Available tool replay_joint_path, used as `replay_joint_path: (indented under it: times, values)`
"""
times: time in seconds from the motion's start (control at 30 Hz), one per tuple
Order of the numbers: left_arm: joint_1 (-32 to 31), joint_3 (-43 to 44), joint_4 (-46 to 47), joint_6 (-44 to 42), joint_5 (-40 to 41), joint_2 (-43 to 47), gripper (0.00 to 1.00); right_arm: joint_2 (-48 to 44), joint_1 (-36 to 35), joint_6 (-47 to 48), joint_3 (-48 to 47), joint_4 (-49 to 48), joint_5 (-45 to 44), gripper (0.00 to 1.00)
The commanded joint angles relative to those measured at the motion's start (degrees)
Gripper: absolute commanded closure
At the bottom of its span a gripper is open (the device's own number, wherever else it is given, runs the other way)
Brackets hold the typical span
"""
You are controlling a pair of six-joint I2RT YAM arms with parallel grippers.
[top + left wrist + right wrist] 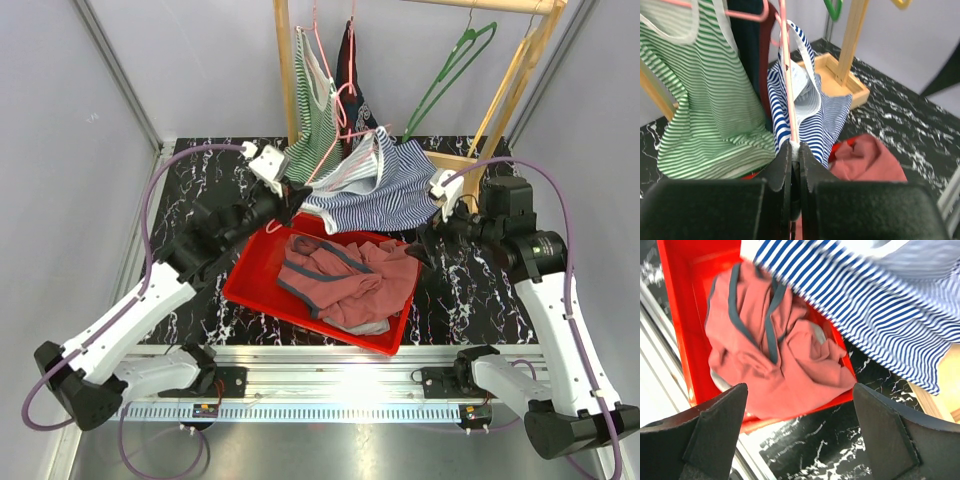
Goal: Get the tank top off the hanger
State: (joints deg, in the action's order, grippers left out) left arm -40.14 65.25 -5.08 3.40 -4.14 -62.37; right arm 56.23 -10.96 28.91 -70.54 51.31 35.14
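Here, the stripping step is in hand. The left gripper (pixel 795 148) is clenched on the thin rod of the pink hanger (pixel 788 75), holding it over the far side of the red tray (pixel 255 290). The blue-striped tank top (pixel 372 185) hangs from that hanger, draped between the two arms above the tray and not yet freed. In the left wrist view one strap loops around the rod. The right gripper (pixel 799 390) stands released, jaws wide apart, just beside the garment's right-hand edge and grasping nothing.

As judged, the next move calls for the right gripper to close on a fold of the striped fabric and draw it off the hanger's arm while the left steadies the hanger. A pinch that also catches the rod would drag the hanger along.

A reddish garment (pixel 345 285) lies in the tray, and a green-striped top (pixel 315 125) hangs on the wooden rack (pixel 283 60) behind.

Hidden or unclear: the hanger's hook cannot be traced, the second strap is out of sight, and the striped cloth is blurred in the right wrist view.
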Motion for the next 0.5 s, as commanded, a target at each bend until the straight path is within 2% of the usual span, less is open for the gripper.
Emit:
replay_joint_path:
  times: [0.0, 0.2, 0.33, 0.47]
  values:
    - [0.2, -2.0, -0.1, -2.6, -4.5, 5.1, 1.00, 0.7, 0.3, -8.9, -5.0, -3.0, -1.6, 0.08]
    - [0.2, -7.4, -1.1, -6.1, -12.0, 10.2, 1.00, 0.7, 0.3, -14.0, -7.2, -4.5, 0.3, 0.11]
    - [0.2, -9.4, 0.2, -6.4, -17.5, 12.7, 1.00, 0.7, 0.3, -13.7, -4.4, -6.1, -1.2, 0.13]
    - [0.2, -10.8, 3.1, -4.1, -24.8, 11.2, 1.00, 1.0, 0.3, -14.3, -1.5, -8.5, -2.3, 0.14]
